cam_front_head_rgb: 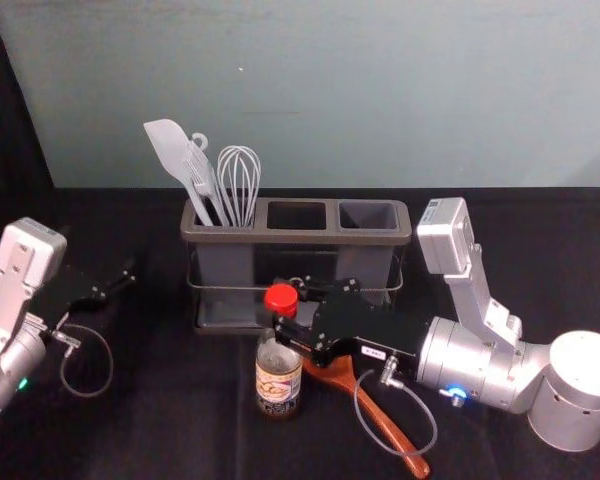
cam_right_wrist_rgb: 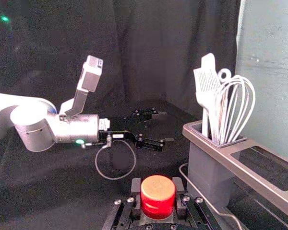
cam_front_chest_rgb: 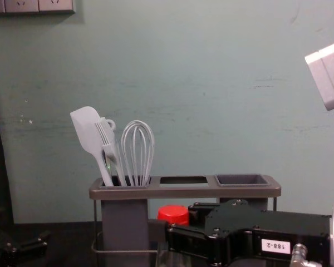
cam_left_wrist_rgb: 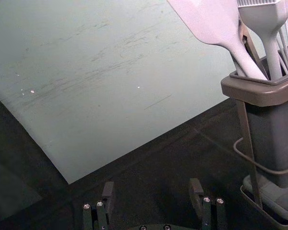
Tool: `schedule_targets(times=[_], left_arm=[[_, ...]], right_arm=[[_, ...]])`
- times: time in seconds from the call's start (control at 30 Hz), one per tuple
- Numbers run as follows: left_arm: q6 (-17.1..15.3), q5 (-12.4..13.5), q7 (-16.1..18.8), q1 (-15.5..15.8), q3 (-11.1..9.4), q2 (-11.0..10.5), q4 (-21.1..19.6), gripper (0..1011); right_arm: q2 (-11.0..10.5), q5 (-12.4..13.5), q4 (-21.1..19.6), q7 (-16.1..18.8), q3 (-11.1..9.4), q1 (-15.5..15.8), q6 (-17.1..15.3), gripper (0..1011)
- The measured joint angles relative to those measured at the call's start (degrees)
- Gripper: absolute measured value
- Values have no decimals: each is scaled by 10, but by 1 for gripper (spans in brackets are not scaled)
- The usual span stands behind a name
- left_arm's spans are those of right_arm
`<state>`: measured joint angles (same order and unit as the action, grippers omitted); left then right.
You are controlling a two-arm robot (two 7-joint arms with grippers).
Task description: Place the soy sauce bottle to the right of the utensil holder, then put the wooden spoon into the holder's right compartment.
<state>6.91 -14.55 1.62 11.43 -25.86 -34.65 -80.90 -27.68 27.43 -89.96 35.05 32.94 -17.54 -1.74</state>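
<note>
In the head view my right gripper [cam_front_head_rgb: 288, 309] is closed around the neck of the soy sauce bottle [cam_front_head_rgb: 279, 378], upright in front of the utensil holder [cam_front_head_rgb: 320, 237]. The right wrist view has the red bottle cap [cam_right_wrist_rgb: 158, 195] between both fingers of the right gripper [cam_right_wrist_rgb: 158, 191]. The wooden spoon [cam_front_head_rgb: 388, 427] lies diagonally beside the bottle, its bowl partly hidden under the right gripper. The left gripper [cam_front_head_rgb: 128, 280] stays idle left of the holder; in the left wrist view, the left gripper [cam_left_wrist_rgb: 152, 194] has its fingers apart with nothing between them.
A spatula [cam_front_head_rgb: 170, 150], a brush and a whisk [cam_front_head_rgb: 239, 180] stand in the holder's left compartment. The black-covered table [cam_front_head_rgb: 180, 430] ends at a pale wall [cam_front_head_rgb: 380, 100]. The right forearm [cam_front_head_rgb: 480, 362] extends across the table's right side.
</note>
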Motion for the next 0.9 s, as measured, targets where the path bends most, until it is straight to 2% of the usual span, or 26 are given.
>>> schedule_targets(times=[0.07,0.63,0.8,0.9], left_arm=[[0,0,0,0,0,0,0,1011],[0,0,0,0,0,0,0,1012],[0,0,0,0,0,0,0,1011],[0,0,0,0,0,0,0,1012]], right_arm=[[0,0,0,0,0,0,0,384],[-1,-1,-2,0,0,0,0,381],[-13,-2,-29,-3,-3,8,-2,382],[-23,8,-54,-7,-11,18,-7,381]])
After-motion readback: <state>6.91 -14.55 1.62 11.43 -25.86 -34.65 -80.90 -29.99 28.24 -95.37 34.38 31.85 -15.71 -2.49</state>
